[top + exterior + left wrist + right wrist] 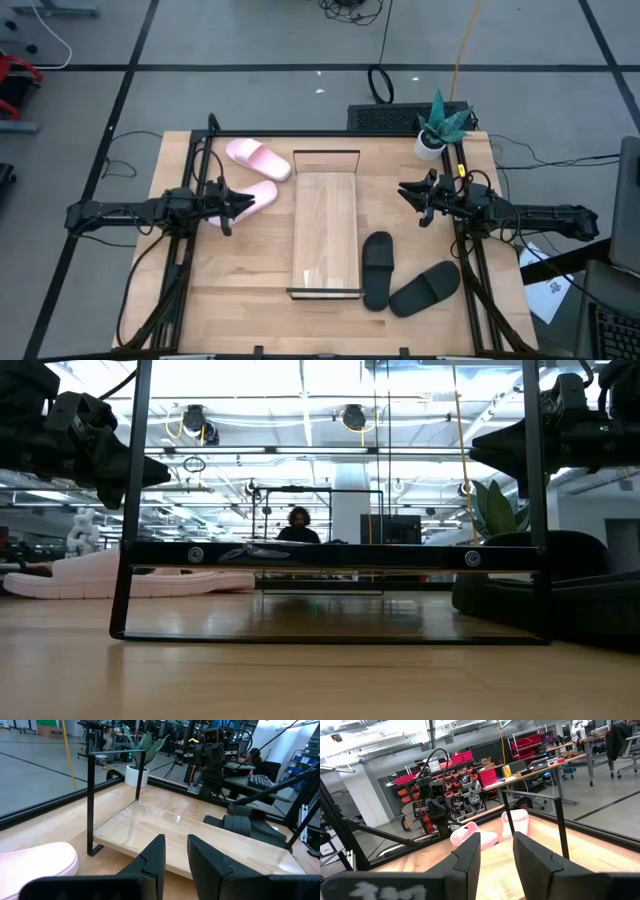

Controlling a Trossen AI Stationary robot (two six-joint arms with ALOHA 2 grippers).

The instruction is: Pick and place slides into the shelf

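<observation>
Left gripper (232, 203) fingers parted, nothing clamped; pink slide (255, 194) lying just ahead of tips, long axis angled toward shelf (325, 232). Second pink slide (258, 157) placed near, beyond it, by table's far left corner. Bare table (250, 270) seen between left fingers and shelf's long edge.

Right gripper (412, 193) fingers parted, empty. Black slides (377, 268) (425, 288) found well below right fingers, beside shelf. Both arms stretched inward, level, from table sides.
</observation>
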